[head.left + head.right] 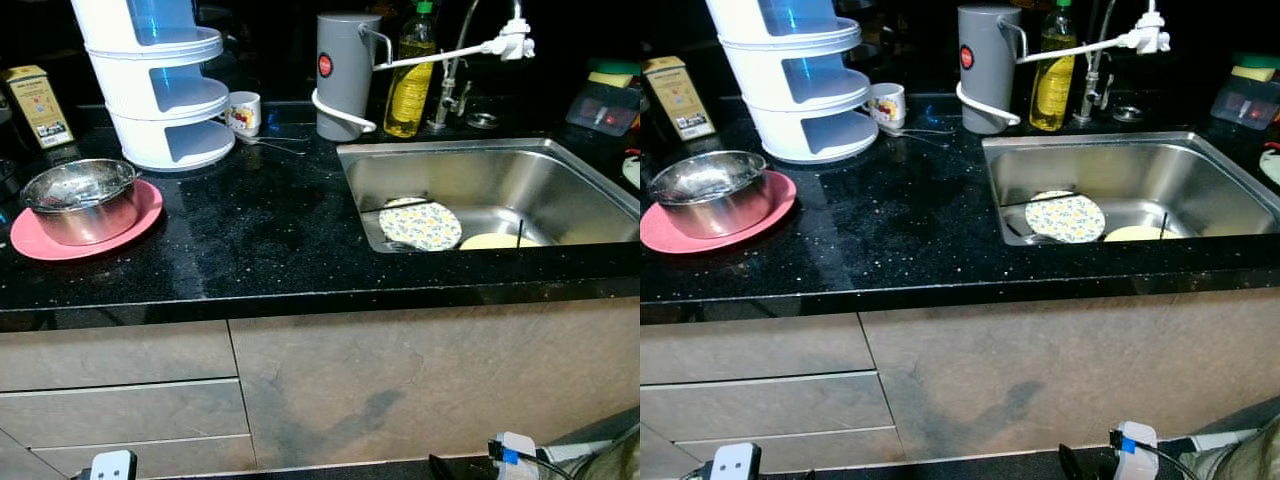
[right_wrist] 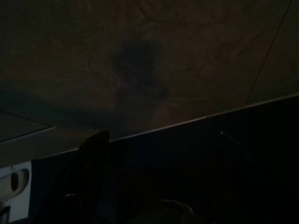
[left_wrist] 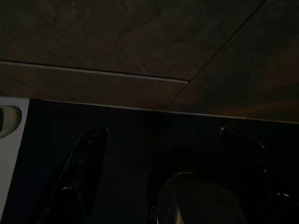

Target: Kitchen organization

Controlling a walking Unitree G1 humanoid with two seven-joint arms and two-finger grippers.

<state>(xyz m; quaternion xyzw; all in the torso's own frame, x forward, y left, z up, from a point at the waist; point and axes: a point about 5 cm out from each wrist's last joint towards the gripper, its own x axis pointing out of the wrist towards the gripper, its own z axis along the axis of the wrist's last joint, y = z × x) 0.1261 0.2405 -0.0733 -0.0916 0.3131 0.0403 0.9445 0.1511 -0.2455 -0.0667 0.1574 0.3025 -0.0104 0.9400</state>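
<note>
Left pincer (image 3: 163, 172) agape before cabinet front (image 3: 140, 42)

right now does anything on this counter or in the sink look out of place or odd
Two things stand out. Plates, a patterned plate and a pale one, sit in the sink. A steel bowl rests on a pink plate near the counter's front edge. Nothing looks spilled or broken.

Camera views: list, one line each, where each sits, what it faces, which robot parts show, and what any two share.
Left eye view: on the head, looking forward and down at the black countertop, steel bowl on a pink plate, and sink holding a floral plate; both wrists at the bottom edge.
Right eye view: same head, same scene.
Left wrist view: on the hanging left arm, facing the dark cabinet front; left gripper jaws apart.
Right wrist view: likewise dim; right gripper.
Shared: both eyes show the countertop; both wrists show the cabinet.
</note>
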